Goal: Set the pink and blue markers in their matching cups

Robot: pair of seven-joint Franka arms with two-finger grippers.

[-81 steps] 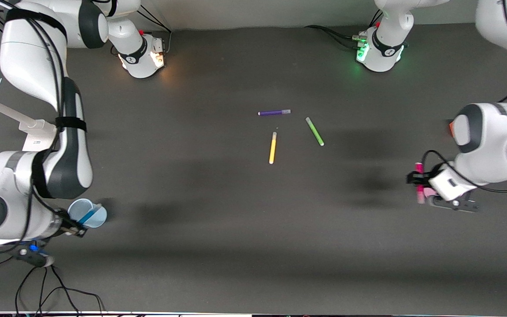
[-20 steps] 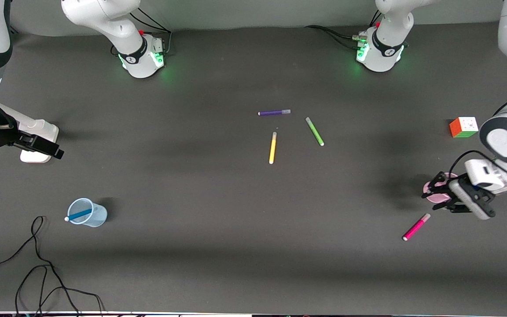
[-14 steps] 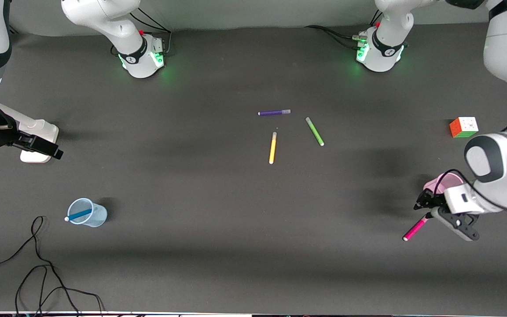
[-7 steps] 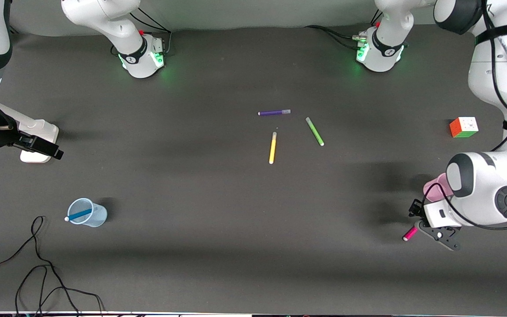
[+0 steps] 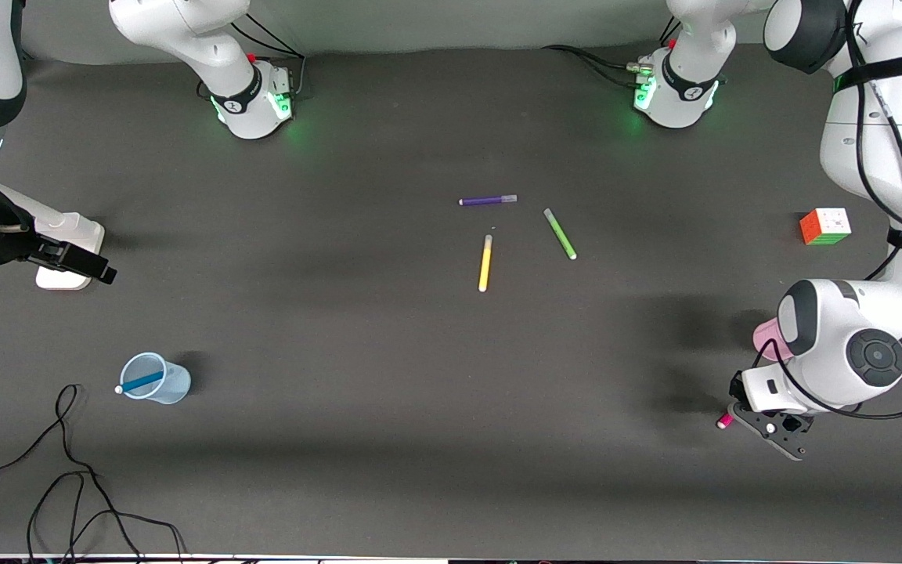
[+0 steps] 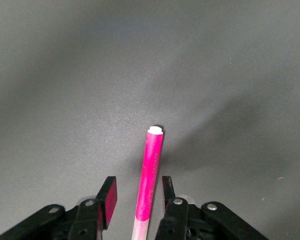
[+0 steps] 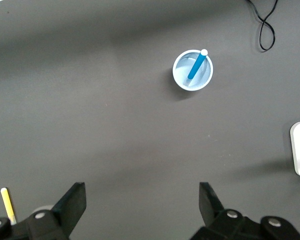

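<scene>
Since half a second ago, my left gripper [image 6: 138,200] dropped lower; its fingers straddle the pink marker [image 6: 150,172], apart, on dark table [image 5: 388,376]. Right gripper [image 7: 142,202] waits, spread.

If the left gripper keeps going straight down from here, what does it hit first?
Most likely the pink marker, which lies on the table between the open fingers of the left gripper; its height above the marker is unclear.

At the bench's [image 5: 420,439] 8 o'clock, a marker [image 5: 140,382] stands in a cup [image 5: 178,385]; at 4 o'clock, another marker [image 5: 725,421] lies between the fingers of the left pincer [image 6: 138,189].
</scene>
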